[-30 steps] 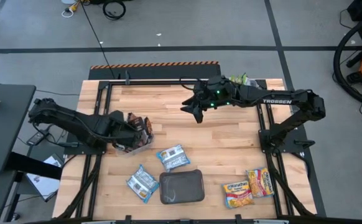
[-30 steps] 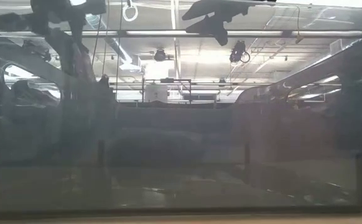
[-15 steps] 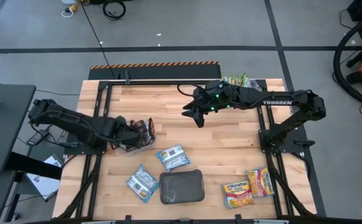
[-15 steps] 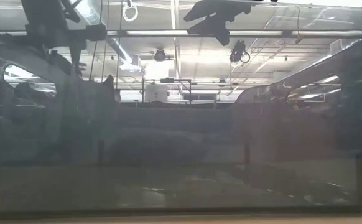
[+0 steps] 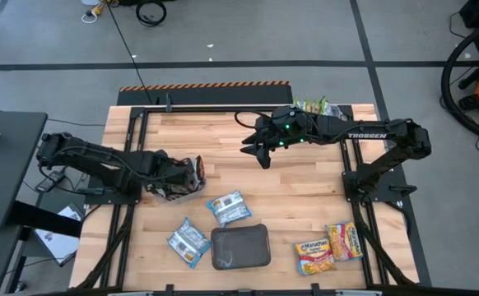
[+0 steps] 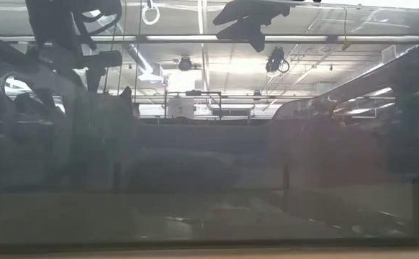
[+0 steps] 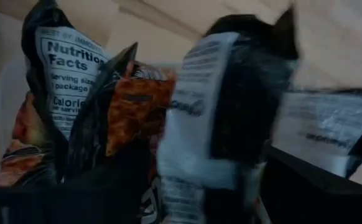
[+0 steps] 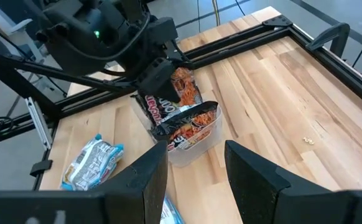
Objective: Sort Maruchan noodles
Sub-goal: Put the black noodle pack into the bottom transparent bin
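Note:
A clear tub [image 5: 174, 191] near the table's left edge holds several dark red-brown Maruchan noodles packets [image 5: 192, 170] standing on edge. My left gripper [image 5: 174, 170] is right at them, open, with the packets [image 7: 137, 106] filling the gap between its fingers. My right gripper [image 5: 261, 154] hovers open and empty over the far middle of the table, looking at the tub [image 8: 193, 146]. Two blue-white packets [image 5: 229, 207] [image 5: 188, 241] and two yellow-orange ones [image 5: 313, 256] [image 5: 346, 241] lie flat on the table. My left gripper comes at the upper ends of the dark red-brown packets [image 8: 182, 84] from the table's left side, above the tub. Its fingers stand wide on either side of them. Whether they touch a packet I cannot tell.
A dark grey tray [image 5: 241, 247] lies at the near middle and fills most of the low view. Green packets [image 5: 313, 105] sit at the far right corner. Bare wood lies between my right gripper and the near packets.
My left arm has come down over the tub, and its gripper has opened wider.

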### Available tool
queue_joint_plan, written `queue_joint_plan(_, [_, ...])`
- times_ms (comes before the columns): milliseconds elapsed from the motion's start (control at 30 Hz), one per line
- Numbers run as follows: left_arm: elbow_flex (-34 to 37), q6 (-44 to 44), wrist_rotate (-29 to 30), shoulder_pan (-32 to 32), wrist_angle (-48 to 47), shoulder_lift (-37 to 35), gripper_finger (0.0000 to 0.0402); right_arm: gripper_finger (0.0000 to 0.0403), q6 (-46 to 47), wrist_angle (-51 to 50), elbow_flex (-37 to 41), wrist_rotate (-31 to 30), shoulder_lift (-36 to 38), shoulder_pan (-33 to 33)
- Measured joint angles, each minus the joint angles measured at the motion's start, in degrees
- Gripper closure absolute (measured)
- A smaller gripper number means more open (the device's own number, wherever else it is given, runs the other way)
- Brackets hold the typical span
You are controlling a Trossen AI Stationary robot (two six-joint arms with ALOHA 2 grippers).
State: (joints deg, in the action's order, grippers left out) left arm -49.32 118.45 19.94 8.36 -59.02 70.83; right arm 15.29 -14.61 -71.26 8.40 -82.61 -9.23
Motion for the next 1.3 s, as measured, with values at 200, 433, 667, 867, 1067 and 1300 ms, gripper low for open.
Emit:
queue_joint_plan(200, [-4.71, -9.34, -3.65, -1.07, -1.92, -0.49, 0.012, 0.0238, -0.46, -0.1, 0.0, 0.02, 0.0, 0.0])
queue_joint_plan(433, [-14.47, -15.45, -10.49, -0.43, -21.01, -0.51, 0.012, 0.0238, -0.48, -1.17, 0.0, 0.11, 0.0, 0.0])
queue_joint_plan(667, [-9.7, -15.78, -14.9, -0.07, -24.2, -5.34, 0.012, 0.0238, -0.51, -2.38, 0.0, 0.2, 0.0, 0.0])
queue_joint_plan(867, [-2.97, -16.05, -11.66, -0.11, -20.27, -10.11, 0.0127, 0.0238, -0.51, -3.74, 0.0, 0.24, 0.0, 0.0])
queue_joint_plan(1067, [3.56, -17.17, -13.07, -1.46, -9.73, -10.13, 0.0147, 0.0238, -0.51, -3.89, 0.0, 0.24, 0.0, 0.0])
queue_joint_plan(1300, [6.49, -17.18, -14.01, -2.2, -4.36, -9.73, 0.0174, 0.0238, -0.53, -4.26, 0.0, 0.24, 0.0, 0.0])
